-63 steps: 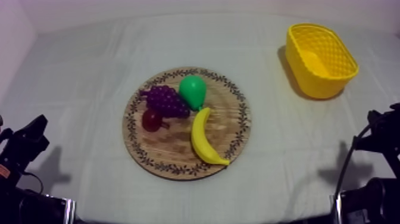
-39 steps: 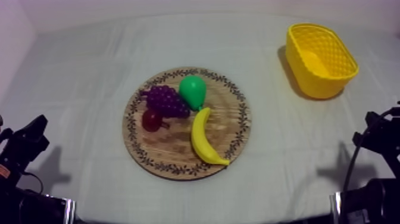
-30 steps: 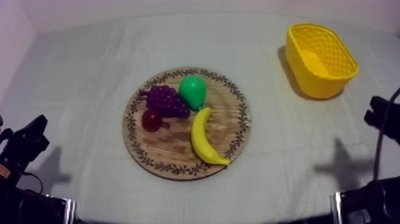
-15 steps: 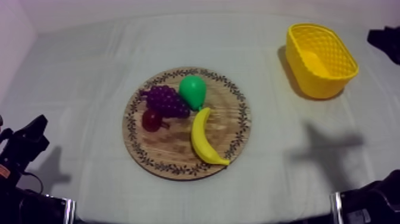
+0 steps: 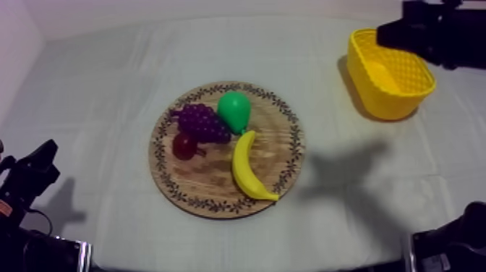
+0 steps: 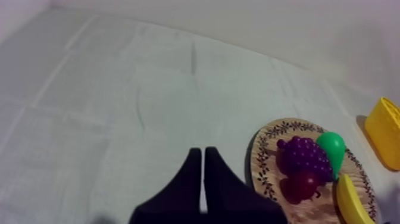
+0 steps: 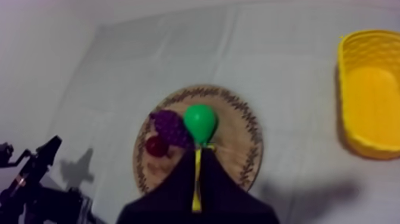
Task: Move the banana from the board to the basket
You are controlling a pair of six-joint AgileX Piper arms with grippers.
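both our left gripper (image 6: 203, 152) and right gripper (image 7: 196, 152) are closed and empty; the banana (image 5: 249, 168) lies near-right on the wooden board (image 5: 202, 172); we should open the right, straddling its middle.

I count three pieces of toy fruit bunched close together near the middle of the tabletop (image 5: 101, 94), which is covered by a grey-white cloth with faint straight creases running across it. The green pear (image 5: 234, 111) lies farthest back of the three, smooth and glossy. The purple bunch of grapes (image 5: 201, 121) sits right against the pear on its left, the two touching. The small red fruit (image 5: 184, 146) is dark and round. It rests just in front of the grapes, at their left end, pressed up against the bunch and apart from the pear.
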